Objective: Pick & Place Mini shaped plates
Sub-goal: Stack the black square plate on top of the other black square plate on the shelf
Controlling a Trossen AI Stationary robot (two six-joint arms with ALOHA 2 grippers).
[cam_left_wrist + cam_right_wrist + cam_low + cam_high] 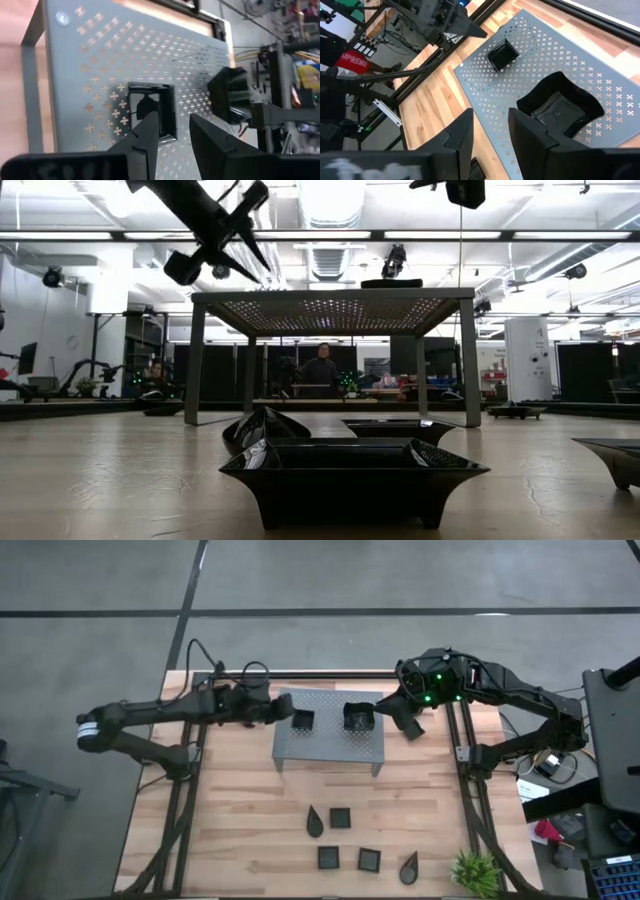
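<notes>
- High view, near edge of the table (240, 840): five plates lie loose on the wood. Three square plates: one (329, 858) and one (369, 860) side by side nearest the edge, one (340, 817) farther in. Two teardrop plates: one (315, 823) just beside the inner square plate, one (408, 866) close to the near edge.
- Near right corner: a plant (475, 871) stands apart from the plates.
- Low view: a square plate (352, 480) with flared rim fills the foreground; further plates lie behind it.
- Middle to far part of the table: a perforated rack (330, 730) stands on its legs. Two square plates rest on its top, apart from each other: left plate (302, 721), right plate (358, 719).
- Left gripper (282, 712): at the rack's left edge, beside the left plate. In the left wrist view the fingers (145, 137) are spread, with a gap between them; the left plate (150, 112) sits on the rack beyond the tips, not pinched.
- Right gripper (402, 718): at the rack's right edge, beside the right plate. In the right wrist view the fingers (532, 132) are spread and empty; the right plate (559, 107) sits on the rack just past them, free of both fingers.
</notes>
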